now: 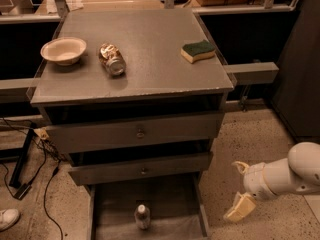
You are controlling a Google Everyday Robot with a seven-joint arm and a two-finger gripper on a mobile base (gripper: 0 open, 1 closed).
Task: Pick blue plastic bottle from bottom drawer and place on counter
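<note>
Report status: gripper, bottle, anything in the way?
Gripper open, empty, low beside the cabinet's right side. Blue plastic bottle upright in open bottom drawer, untouched. Drawer's right wall stands between them.

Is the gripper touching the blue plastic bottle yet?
Apart. Camera view shows the gripper over the floor, right of the bottom drawer, while the blue plastic bottle stands inside it.

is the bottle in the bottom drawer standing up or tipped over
Upright: the blue plastic bottle stands cap-up on the bottom drawer floor. The gripper, open, hangs right of the drawer, apart from it.
</note>
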